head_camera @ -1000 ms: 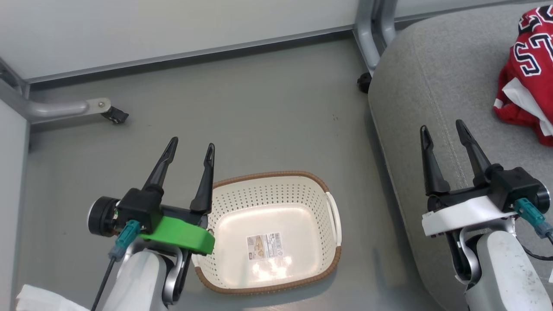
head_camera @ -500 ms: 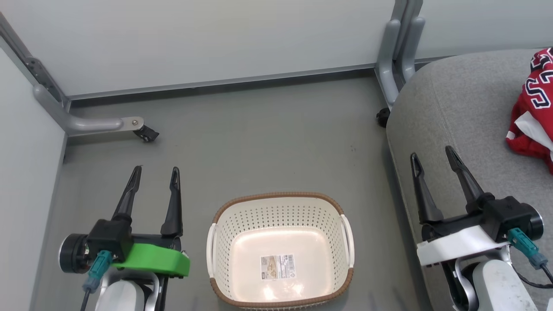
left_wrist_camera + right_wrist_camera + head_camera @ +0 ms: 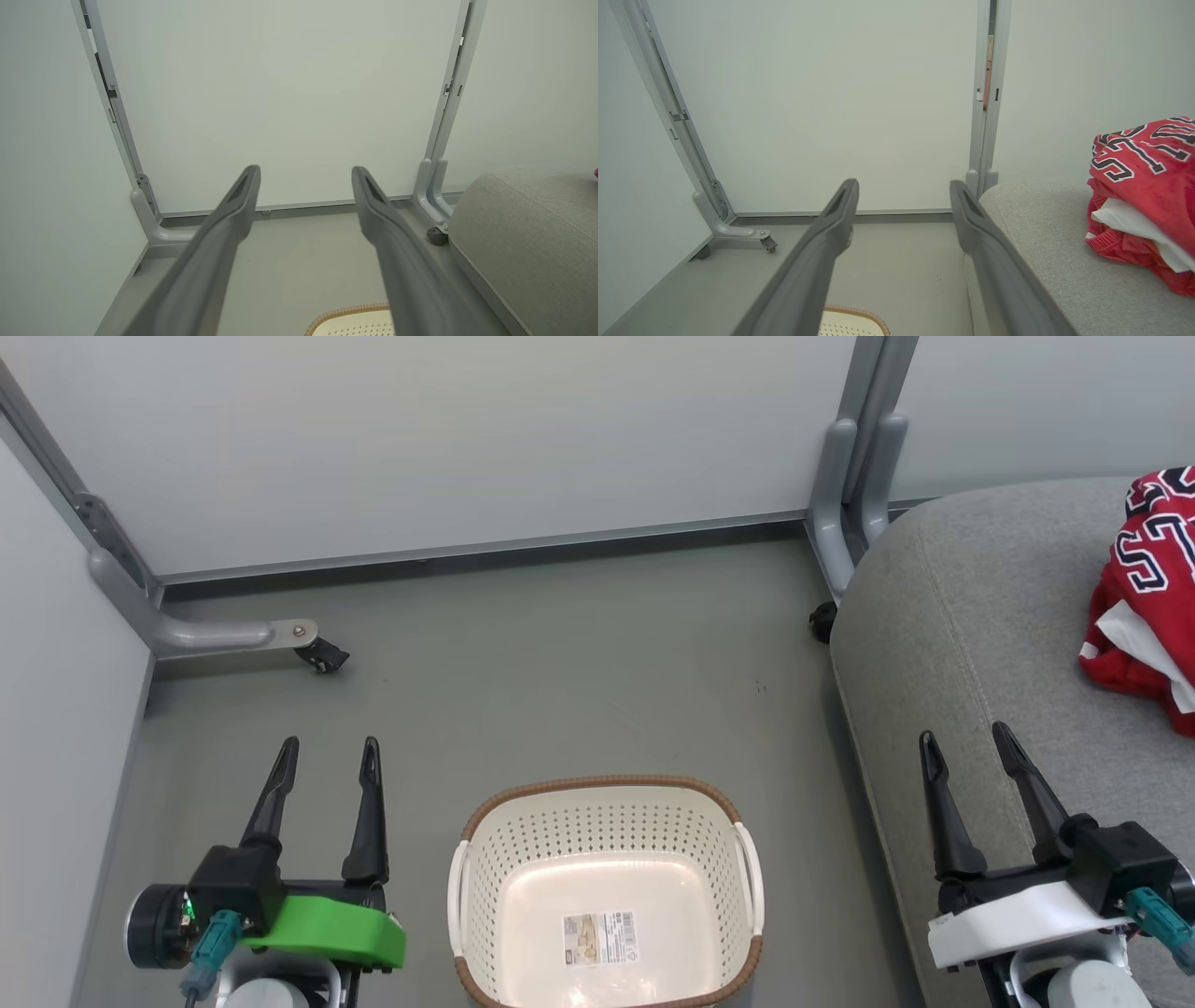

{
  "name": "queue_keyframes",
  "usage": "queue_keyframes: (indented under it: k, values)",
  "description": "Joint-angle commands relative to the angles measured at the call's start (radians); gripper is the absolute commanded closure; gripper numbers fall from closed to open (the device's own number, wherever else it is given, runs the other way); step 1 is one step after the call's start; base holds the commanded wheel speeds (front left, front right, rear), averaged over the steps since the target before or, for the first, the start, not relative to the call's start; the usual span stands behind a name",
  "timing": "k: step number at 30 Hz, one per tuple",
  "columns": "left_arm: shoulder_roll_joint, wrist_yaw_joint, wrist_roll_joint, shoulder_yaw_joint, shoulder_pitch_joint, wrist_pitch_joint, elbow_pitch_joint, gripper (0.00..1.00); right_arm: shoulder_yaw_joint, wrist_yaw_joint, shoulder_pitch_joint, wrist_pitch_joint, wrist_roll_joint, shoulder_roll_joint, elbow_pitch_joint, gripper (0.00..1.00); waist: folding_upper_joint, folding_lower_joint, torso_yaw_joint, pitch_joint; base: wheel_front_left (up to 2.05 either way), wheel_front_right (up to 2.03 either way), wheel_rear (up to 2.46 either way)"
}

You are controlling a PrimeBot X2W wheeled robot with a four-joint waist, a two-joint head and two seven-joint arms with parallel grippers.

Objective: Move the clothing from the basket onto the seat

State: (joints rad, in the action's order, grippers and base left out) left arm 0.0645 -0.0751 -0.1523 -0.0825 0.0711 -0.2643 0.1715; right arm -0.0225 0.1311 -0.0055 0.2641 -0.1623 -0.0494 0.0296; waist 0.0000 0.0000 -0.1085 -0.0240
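Spotting clothing (image 3: 1144, 588) heaped on the seat (image 3: 971, 616) at right edge: likely soft, light, floppy, best pinched at a raised fold; left gripper (image 3: 330, 747), right gripper (image 3: 963, 735) spread wide, empty.

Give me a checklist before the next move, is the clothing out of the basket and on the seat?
1. Cream-white perforated plastic basket holds only its label sticker: ok.
2. Crumpled red fabric clothing pile lies on the grey fabric seat cushion: ok.
3. Whole pile on the seat: cannot tell, it runs past the picture edge.
4. Left gripper jaws open, empty: ok.
5. Right gripper jaws open, empty: ok.
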Motion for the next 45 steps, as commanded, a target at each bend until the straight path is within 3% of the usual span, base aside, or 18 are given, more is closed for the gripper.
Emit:
queue_keyframes:
  k: [1,35,36,40,45]
  values:
    - [-0.003,0.005,0.011,0.005,-0.018,0.000,0.003,0.00,-0.005,-0.001,0.019,0.000,-0.008,-0.002,0.002,0.00,0.0000,0.0000,0.001,0.008,0.00,0.00,0.00]
    - [-0.012,0.002,0.027,0.029,-0.047,0.000,0.013,0.00,-0.012,-0.001,0.036,0.000,-0.036,-0.002,0.031,0.00,0.0000,0.0000,-0.012,0.039,0.00,0.00,0.00]
    - [-0.012,0.000,0.023,0.024,-0.035,0.000,0.016,1.00,-0.011,0.000,0.022,0.000,-0.031,0.001,0.032,1.00,0.0000,0.0000,-0.012,0.040,0.00,0.00,0.00]
    - [-0.013,0.000,0.020,0.020,-0.044,0.001,0.055,1.00,-0.008,0.000,0.032,-0.001,-0.033,0.009,0.068,1.00,0.0000,0.0000,-0.012,0.040,0.00,0.00,0.00]
    - [-0.013,-0.004,-0.079,0.037,-0.034,0.030,0.061,1.00,-0.014,0.000,0.022,-0.026,-0.130,0.009,0.078,1.00,0.0000,0.0000,-0.007,0.039,0.00,0.00,0.00]
